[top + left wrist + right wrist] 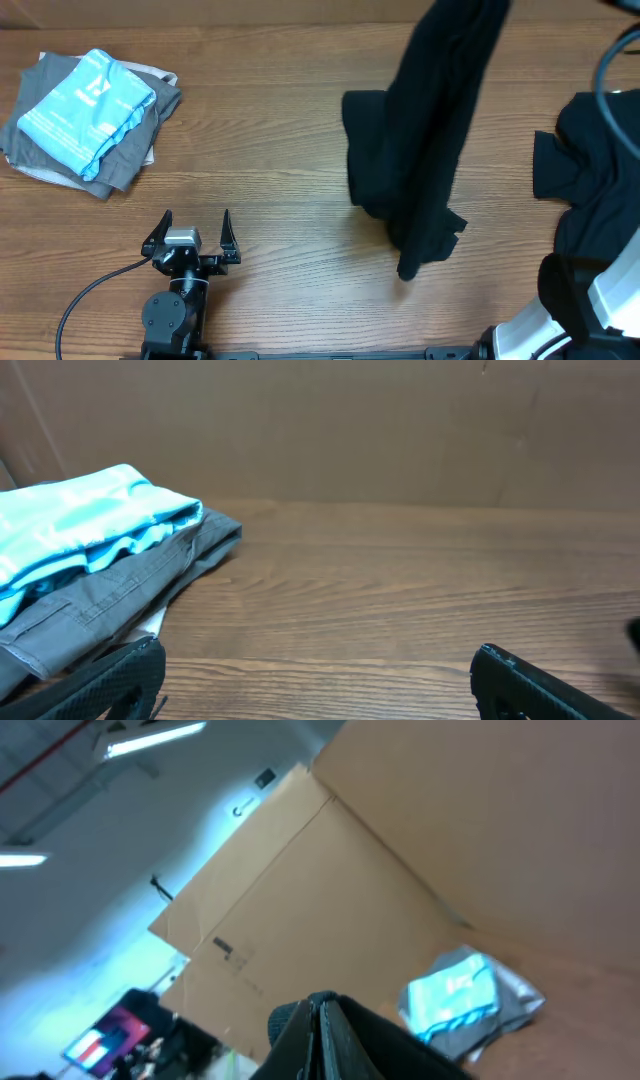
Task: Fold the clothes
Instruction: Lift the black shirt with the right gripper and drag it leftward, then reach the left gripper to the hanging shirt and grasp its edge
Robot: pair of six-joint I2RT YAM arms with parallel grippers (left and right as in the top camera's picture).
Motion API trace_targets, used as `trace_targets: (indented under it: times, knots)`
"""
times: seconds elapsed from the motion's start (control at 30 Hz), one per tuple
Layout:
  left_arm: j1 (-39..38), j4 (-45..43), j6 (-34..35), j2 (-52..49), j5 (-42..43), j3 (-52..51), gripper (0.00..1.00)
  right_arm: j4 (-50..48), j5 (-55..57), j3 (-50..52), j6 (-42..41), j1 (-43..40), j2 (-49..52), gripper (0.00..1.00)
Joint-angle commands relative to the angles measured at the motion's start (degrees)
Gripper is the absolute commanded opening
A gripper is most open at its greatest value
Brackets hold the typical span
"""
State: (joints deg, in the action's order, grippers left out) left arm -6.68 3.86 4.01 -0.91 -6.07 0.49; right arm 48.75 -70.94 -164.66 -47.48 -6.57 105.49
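Near the folded pile (grey, blue), left pincer gapes; right pincer pinches hanging black T-shirt.

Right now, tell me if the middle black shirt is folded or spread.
Neither: the shirt hangs bunched in a long drape, held up by the shut right gripper, its lower part seemingly resting on the table.

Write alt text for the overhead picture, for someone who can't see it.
A black shirt hangs lifted over a wooden table, with more black clothes heaped at the right edge. A folded pile, light blue on grey, sits at far left, and the left pincer rests open near the front edge.
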Motion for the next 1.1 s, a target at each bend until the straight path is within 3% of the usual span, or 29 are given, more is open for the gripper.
trace_targets:
  times: [0.0,0.2,0.43,0.63,0.7,0.9,1.07]
  knots:
    - [-0.3,-0.1,-1.2,0.6,0.1,-0.2,1.00,5.7,5.8,-1.0,9.9,4.9,-1.0,0.04]
    - [-0.3,-0.1,-1.2,0.6,0.1,-0.2,1.00,21.6,21.0,-0.5,21.7,16.9,-0.9,0.04]
    - [-0.3,-0.6,-1.2,0.6,0.2,-0.2,1.00,29.2,32.6,3.3,29.2,30.1,-0.6,0.04]
    - [-0.3,-0.5,7.1,0.6,20.6,3.7,1.00,32.4,36.4,4.2,30.9,31.4,-0.6,0.04]
    - [-0.3,6.1,14.7,0.5,24.7,11.9,1.00,33.0,36.4,4.2,31.3,31.4,-0.6,0.04]
    - [-0.3,23.2,16.9,-9.0,32.6,38.2,1.00,34.0,36.3,4.2,31.3,31.4,-0.6,0.04]
    - [-0.3,45.0,16.7,-33.6,40.7,59.8,1.00,34.3,36.3,4.2,31.3,31.4,-0.6,0.04]
